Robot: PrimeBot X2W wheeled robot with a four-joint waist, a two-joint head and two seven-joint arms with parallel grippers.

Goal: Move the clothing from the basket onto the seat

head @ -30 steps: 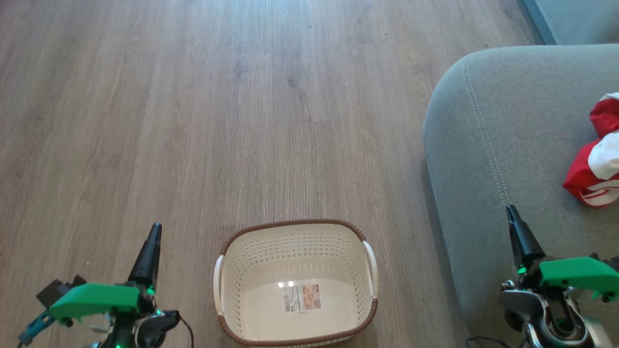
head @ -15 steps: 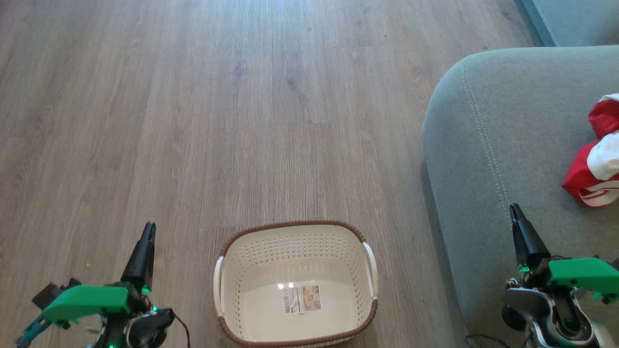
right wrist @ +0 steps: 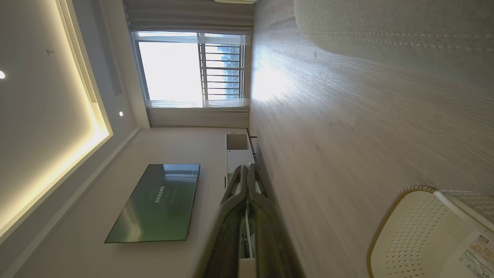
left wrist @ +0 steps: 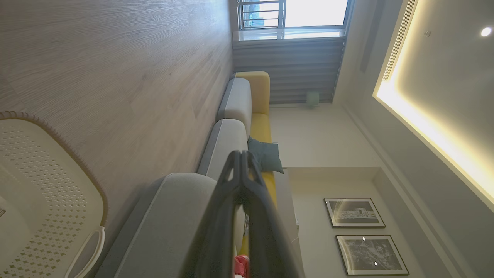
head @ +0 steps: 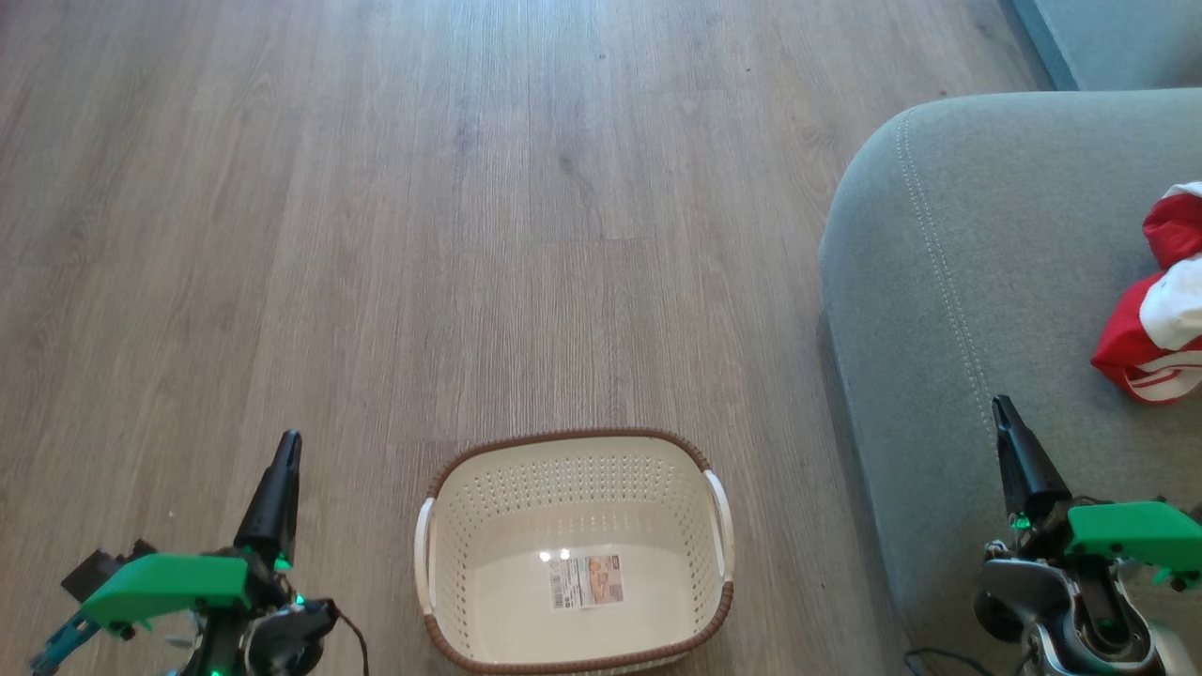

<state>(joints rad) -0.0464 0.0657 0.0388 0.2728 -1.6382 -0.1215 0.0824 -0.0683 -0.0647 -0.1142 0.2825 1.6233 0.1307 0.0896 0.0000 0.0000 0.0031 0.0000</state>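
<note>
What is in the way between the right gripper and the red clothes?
Nothing that shows. In the head view only bare seat lies between the shut right gripper and the clothes, which already lie on it. The basket on the floor holds just its sticker.

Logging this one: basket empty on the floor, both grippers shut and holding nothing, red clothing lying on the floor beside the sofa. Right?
One slip: the clothing lies on the seat, not on the floor; the head view shows it. The basket is empty on the floor, and the left gripper and right gripper are shut, holding nothing.
</note>
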